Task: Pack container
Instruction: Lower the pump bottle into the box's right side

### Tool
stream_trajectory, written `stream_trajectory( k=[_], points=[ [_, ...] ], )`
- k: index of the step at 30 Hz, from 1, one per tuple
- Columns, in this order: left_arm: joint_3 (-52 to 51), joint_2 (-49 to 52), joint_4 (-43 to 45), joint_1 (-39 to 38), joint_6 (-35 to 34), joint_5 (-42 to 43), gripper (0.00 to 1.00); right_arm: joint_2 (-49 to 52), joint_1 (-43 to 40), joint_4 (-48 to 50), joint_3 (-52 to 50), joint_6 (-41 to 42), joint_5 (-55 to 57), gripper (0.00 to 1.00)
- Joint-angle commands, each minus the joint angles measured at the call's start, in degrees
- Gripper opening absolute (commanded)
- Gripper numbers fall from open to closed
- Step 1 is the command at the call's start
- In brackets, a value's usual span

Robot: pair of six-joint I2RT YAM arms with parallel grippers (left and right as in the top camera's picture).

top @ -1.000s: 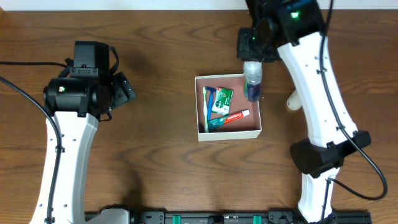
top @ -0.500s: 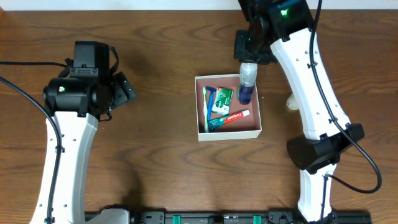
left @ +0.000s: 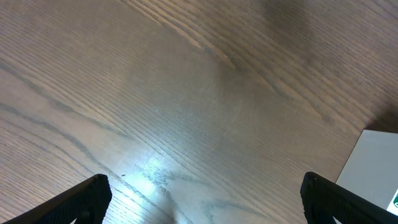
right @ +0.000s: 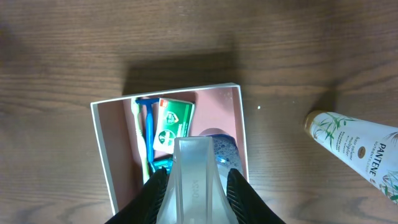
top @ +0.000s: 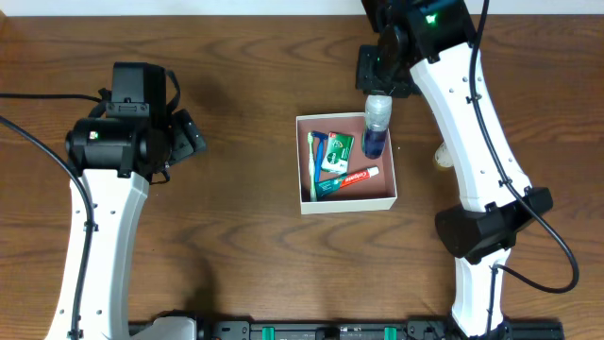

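The container (top: 307,198) is a square white-walled box with a pinkish inside, at the table's middle; it also shows in the right wrist view (right: 104,162). In it lie a blue razor (top: 316,151), a green packet (top: 337,151) and a red toothpaste tube (top: 357,177). My right gripper (top: 377,94) is shut on the clear cap of a bottle of blue liquid (top: 375,132), held over the box's far right corner; the bottle also shows in the right wrist view (right: 196,180). My left gripper (top: 184,137) is open and empty, far left of the box.
A white Pantene bottle (right: 354,149) lies on the table right of the box, partly hidden by my right arm in the overhead view (top: 441,156). The box's white corner (left: 373,168) shows at the right edge of the left wrist view.
My right gripper came down slightly with the bottle, keeping it over the box's far right corner. It is still moving slowly. The left arm has not moved.
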Motion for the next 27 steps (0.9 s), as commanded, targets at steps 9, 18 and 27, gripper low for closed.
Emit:
stream_trajectory(
  k=[9, 18, 27],
  points=[
    [0.1, 0.2, -0.2, 0.2, -0.9, -0.3, 0.98, -0.7, 1.2, 0.2, -2.3, 0.4, 5.2, 0.05],
    [0.1, 0.2, -0.2, 0.2, -0.9, -0.3, 0.98, -0.7, 4.1, 2.3, -2.3, 0.4, 6.4, 0.05],
    [0.1, 0.2, -0.2, 0.2, -0.9, -0.3, 0.98, -0.7, 4.0, 8.0, -2.3, -1.6, 7.4, 0.04]
  ],
)
